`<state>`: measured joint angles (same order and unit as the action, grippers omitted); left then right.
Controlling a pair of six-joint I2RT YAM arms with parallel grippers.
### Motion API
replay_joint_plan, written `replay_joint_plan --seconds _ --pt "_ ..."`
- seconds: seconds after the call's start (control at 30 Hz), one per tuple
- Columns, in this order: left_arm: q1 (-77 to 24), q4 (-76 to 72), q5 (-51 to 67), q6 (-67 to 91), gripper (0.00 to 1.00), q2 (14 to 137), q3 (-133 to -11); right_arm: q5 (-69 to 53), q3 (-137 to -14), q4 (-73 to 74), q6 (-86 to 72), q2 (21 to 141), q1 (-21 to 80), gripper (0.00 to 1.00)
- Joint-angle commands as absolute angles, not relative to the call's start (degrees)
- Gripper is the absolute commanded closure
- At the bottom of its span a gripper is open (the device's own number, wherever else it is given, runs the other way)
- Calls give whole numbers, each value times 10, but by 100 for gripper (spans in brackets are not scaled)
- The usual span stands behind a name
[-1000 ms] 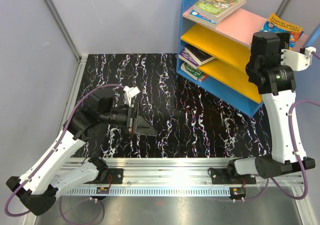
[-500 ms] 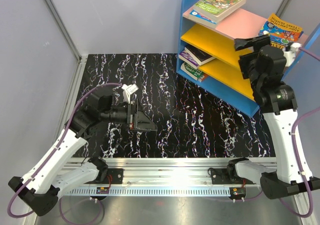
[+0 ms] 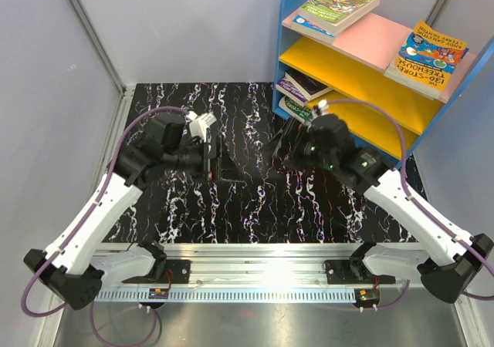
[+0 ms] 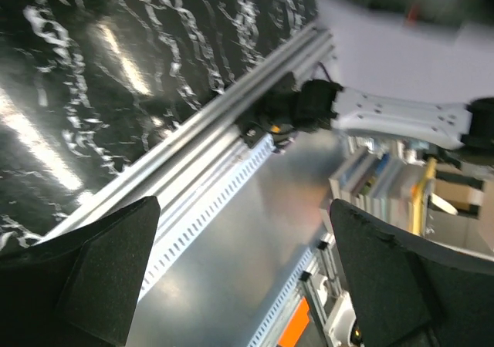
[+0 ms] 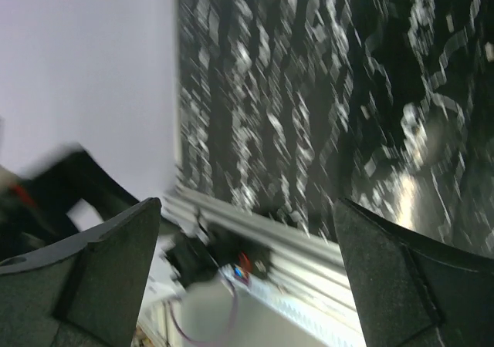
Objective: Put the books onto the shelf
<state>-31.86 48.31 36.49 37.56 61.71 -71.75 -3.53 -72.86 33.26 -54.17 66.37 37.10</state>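
Beyond the right end effector point(image 5: 245, 206), table point(image 5: 309, 92) is blurred.

Two robot arms of the same make. The left arm point(image 3: 85, 224) and the right arm point(image 3: 409, 212) each have long, smooth white plastic shells set between bulky matte black joint housings point(image 3: 328, 143). A thin purple cable point(image 3: 137, 122) runs in a loose loop along the left arm, and a second purple cable point(image 3: 378, 109) arcs over the right. A small white clip point(image 3: 202, 121) sits at the left wrist. The left gripper point(image 4: 245, 208) and right gripper point(image 5: 247, 204) have black, wedge-shaped fingers point(image 4: 100, 270) with a grainy matte surface. Small dark screws dot a white shell panel point(image 4: 401, 117).
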Motion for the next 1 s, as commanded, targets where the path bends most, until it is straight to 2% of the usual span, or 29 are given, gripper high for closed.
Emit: replay_joint_plan --seconds 0.0,0.23,0.33,0.37,0.4,0.43,0.53,0.57,0.63,0.7,0.83,0.97 --pt "-315 545 282 302 1 652 -767 20 -696 402 -555 630 419 0" --pt "-313 600 129 258 1 724 -834 35 -644 475 -515 540 421 0" --pt "-313 562 -12 276 1 702 -839 72 -635 518 -501 504 422 0" --pt "-312 525 -27 274 1 682 -818 104 -633 538 -504 492 422 0" --pt "-315 473 -44 270 1 627 -790 122 -630 542 -509 465 422 0" --pt "-316 344 -87 259 1 593 -690 138 -619 545 -522 450 421 0" --pt "-318 143 -174 218 1 450 -513 229 -591 554 -575 386 421 0" --pt "-318 28 -189 200 1 420 -405 267 -576 553 -592 371 422 0" --pt "-318 -62 -234 149 1 354 -337 261 -558 517 -534 336 421 0" --pt "-316 -84 -257 79 1 325 -273 251 -554 504 -505 322 421 0" --pt "-312 -117 -380 33 1 344 -195 249 -569 505 -462 325 422 0" --pt "-253 -253 -332 13 1 404 -128 237 -580 515 -411 344 422 0"
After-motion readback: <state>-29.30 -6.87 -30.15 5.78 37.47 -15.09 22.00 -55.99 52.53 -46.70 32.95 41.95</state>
